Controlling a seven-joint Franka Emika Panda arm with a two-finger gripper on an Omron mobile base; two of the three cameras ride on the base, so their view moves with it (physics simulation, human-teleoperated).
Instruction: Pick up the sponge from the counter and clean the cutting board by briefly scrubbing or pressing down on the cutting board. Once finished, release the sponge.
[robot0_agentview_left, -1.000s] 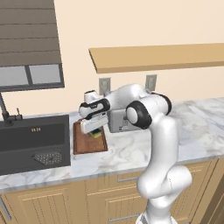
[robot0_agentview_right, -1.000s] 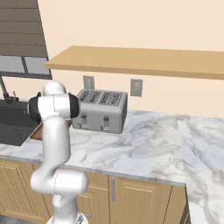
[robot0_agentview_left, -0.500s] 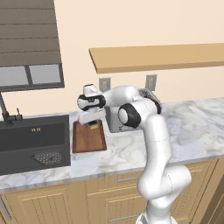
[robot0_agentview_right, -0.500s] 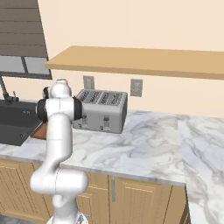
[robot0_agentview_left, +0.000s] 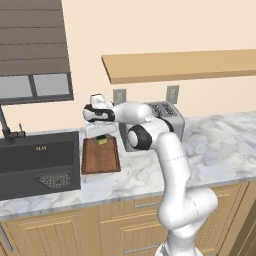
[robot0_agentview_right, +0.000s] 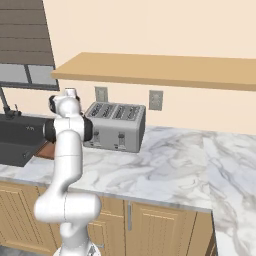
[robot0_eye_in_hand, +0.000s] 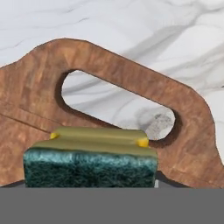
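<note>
Two of the task's steps look done from how things lie: I judge that the sponge is off the counter and already over the board. In the hand view, the small yellow sponge with the dark green scrub face (robot0_eye_in_hand: 90, 159) sits at the bottom centre, right where the fingertips rise, so I read the two-finger gripper (robot0_agentview_left: 98, 131) as clamped on the sponge, though the fingers themselves are hidden behind it. Past the sponge, the reddish-brown wooden cutting board (robot0_eye_in_hand: 39, 96) spans the middle of the frame, its handle cut-out showing white-grey veined marble counter (robot0_eye_in_hand: 131, 26) through it.

In the left base view, the gripper hangs at centre left, above the far end of the cutting board (robot0_agentview_left: 101, 157), with a speck of green and yellow (robot0_agentview_left: 102, 140) just under it. The dark sink basin (robot0_agentview_left: 37, 162) lies just beside the board, to the frame's left. The silver toaster (robot0_agentview_right: 115, 126) stands near the arm in the right base view.

Step in hand, as I judge it: scrubbing. I cannot tell whether the sponge touches the wood. The next move calls for carrying the sponge left, toward the sink, with the fingers kept closed on it.
</note>
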